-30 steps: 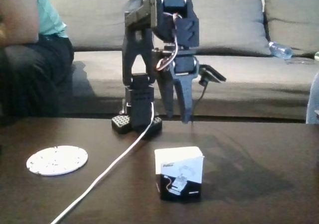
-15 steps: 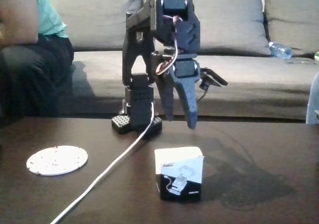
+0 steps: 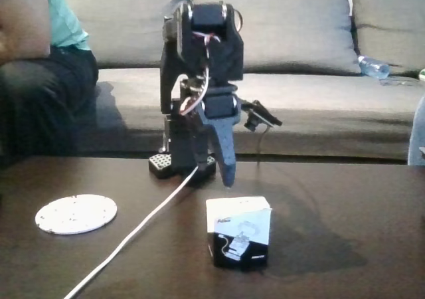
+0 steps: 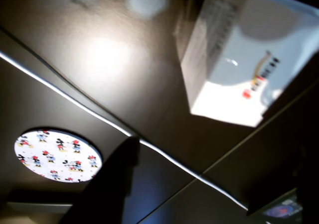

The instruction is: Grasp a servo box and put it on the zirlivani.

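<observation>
servo box point(image 3: 238, 231): small print on front and top, too blurred to read.

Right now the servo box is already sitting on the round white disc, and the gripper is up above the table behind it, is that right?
Not quite. In the fixed view the servo box sits on the bare dark table, apart from the disc, which lies off to its left. The gripper does hang above the table behind the box.

servo box point(image 3: 239, 231) upright — zirlivani point(image 3: 76, 213) flat
</observation>
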Controlling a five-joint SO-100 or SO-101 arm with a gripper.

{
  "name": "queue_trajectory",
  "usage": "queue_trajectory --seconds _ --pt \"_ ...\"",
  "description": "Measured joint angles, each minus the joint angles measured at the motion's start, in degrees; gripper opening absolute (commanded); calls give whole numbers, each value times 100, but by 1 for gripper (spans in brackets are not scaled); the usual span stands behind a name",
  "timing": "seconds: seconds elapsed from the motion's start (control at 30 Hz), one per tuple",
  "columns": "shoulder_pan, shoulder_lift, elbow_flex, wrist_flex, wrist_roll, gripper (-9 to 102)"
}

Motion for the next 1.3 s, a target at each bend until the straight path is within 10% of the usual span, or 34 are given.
queue_trajectory --seconds 1.3 --pt "-229 -1547 -888 -352 123 38"
